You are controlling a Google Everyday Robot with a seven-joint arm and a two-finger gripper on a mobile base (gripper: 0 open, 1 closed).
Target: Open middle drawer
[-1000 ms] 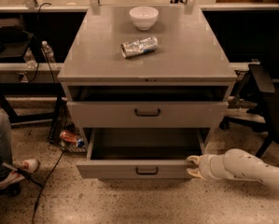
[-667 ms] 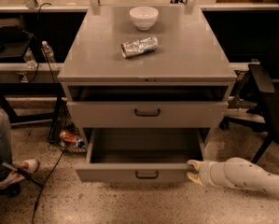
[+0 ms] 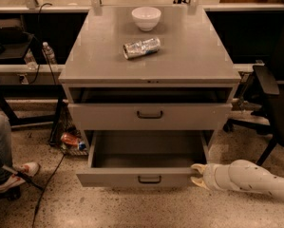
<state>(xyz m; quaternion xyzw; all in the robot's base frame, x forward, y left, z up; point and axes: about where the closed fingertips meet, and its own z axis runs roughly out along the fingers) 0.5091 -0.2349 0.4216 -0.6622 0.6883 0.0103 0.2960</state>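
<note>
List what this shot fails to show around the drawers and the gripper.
Camera view:
- Whatever is below the middle drawer: hidden by its pulled-out box.
- Upper drawer inside: shadowed under the cabinet top.
- Arm behind the gripper, at the middle drawer's right front corner: cut by the right edge.
- Label on the can: too small to read.

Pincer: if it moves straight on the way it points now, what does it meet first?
The pincer, low at the right, points left at the pulled-out middle drawer, at the right end of its front panel. It would meet that panel first. It may be touching it now, but depth is unclear.
</note>
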